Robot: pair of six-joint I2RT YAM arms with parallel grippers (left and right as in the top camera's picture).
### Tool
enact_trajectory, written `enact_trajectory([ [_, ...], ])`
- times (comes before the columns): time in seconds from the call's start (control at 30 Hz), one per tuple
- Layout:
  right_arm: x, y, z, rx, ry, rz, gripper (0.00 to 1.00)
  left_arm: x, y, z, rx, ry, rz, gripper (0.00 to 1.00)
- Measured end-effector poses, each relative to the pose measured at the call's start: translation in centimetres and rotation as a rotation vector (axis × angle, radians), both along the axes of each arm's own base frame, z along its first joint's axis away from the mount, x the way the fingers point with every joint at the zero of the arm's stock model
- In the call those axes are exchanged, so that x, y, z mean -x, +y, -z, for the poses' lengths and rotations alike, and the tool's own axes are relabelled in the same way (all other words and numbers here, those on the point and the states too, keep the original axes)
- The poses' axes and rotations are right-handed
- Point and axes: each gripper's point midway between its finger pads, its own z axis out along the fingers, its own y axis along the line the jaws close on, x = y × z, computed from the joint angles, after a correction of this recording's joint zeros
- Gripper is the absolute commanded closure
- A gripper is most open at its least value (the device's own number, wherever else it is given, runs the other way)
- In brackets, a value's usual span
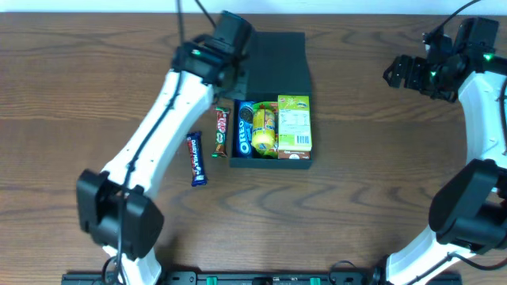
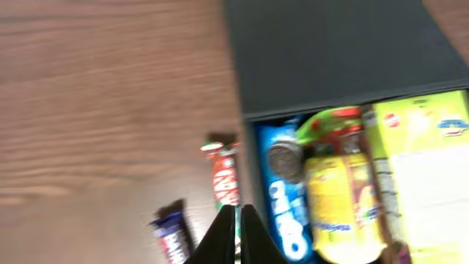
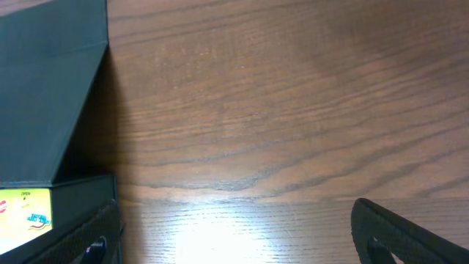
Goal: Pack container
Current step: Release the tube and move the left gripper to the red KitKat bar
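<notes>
The dark teal container (image 1: 306, 160) stands at the table's middle with its flap lid (image 1: 279, 55) lying open behind it. Inside it lie a blue Oreo pack (image 1: 245, 127), a yellow pack (image 1: 264, 132) and a green-yellow carton (image 1: 294, 123). They also show in the left wrist view, next to the lid (image 2: 330, 51). My left gripper (image 2: 237, 224) is shut and empty, held above the container's left wall; in the overhead view it (image 1: 236, 77) is by the lid's left edge. My right gripper (image 1: 398, 73) is open and empty, far right of the container (image 3: 44, 95).
A red KitKat bar (image 1: 221, 131) lies on the wood just left of the container and also shows in the left wrist view (image 2: 224, 176). A purple Dairy Milk bar (image 1: 196, 158) lies further left, and it too shows in the left wrist view (image 2: 171, 233).
</notes>
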Motion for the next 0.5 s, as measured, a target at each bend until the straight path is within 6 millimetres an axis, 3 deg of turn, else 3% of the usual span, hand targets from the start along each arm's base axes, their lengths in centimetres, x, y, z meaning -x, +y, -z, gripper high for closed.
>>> enact_trajectory([
  [0.1,0.0,0.0,0.0,0.000,0.001,0.000,0.01,-0.3,3.4,1.9,0.017,0.063,-0.041,0.90],
  [0.13,0.0,0.0,0.0,0.000,0.000,0.000,0.01,0.0,4.5,3.0,0.029,0.100,-0.053,0.84],
  [0.23,0.0,0.0,0.0,0.000,0.000,0.000,0.01,1.3,7.0,6.7,0.087,0.208,-0.049,0.53],
  [0.37,0.0,0.0,0.0,0.000,0.000,0.001,0.01,3.4,6.0,10.4,0.163,0.285,0.030,0.43],
  [0.5,0.0,0.0,0.0,0.000,0.000,0.001,0.01,3.6,4.4,11.6,0.192,0.273,0.078,0.42],
])
